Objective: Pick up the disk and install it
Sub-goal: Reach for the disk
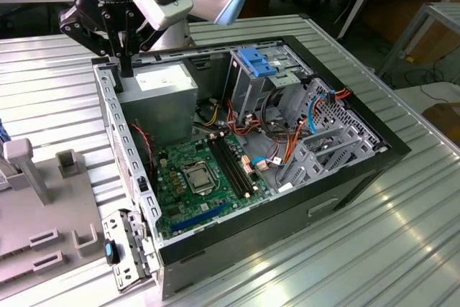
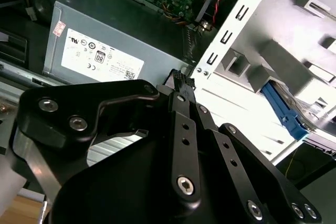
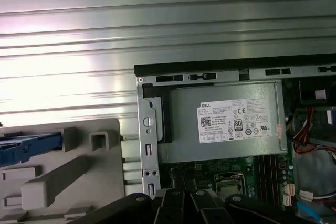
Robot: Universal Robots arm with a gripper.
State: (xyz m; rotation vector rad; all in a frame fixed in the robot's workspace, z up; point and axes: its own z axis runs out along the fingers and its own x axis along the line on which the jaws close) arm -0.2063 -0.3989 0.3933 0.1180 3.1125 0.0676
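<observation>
While you plan the hold, note that the black two-finger gripper [image 1: 125, 68] hangs with its fingers drawn together on nothing, over the edge of the grey metal power supply box [image 1: 162, 88] just inside the side wall of the open black computer case [image 1: 287, 224]. The disk [image 2: 283, 109], a flat dark-grey hard drive in a bright blue plastic carrier frame, lies outside the case on the light-grey plastic fixture block [image 3: 68, 182], well apart from the gripper.

Treat the disk as stiff, dense for its size and sensitive to shock. Expect the drive body to be smooth and the plastic rails to give slightly under pressure. Take hold across the two long side rails near the middle, so that the load balances and the frame does not twist. Avoid gripping by one end, since the disk would likely tilt.

Observe that the fixture block carries raised pegs and slots close to the disk, so room for the fingers beside the rails looks limited.

Note the ribbed, glossy metal table [image 1: 323, 271] under both case and fixture. Inside the case, the green circuit board [image 1: 187, 177], the orange and red cable bundles [image 1: 287, 134] and the metal drive cage with its light-blue plastic latch [image 1: 253, 62] crowd the space. Judge clearances there as tight.
</observation>
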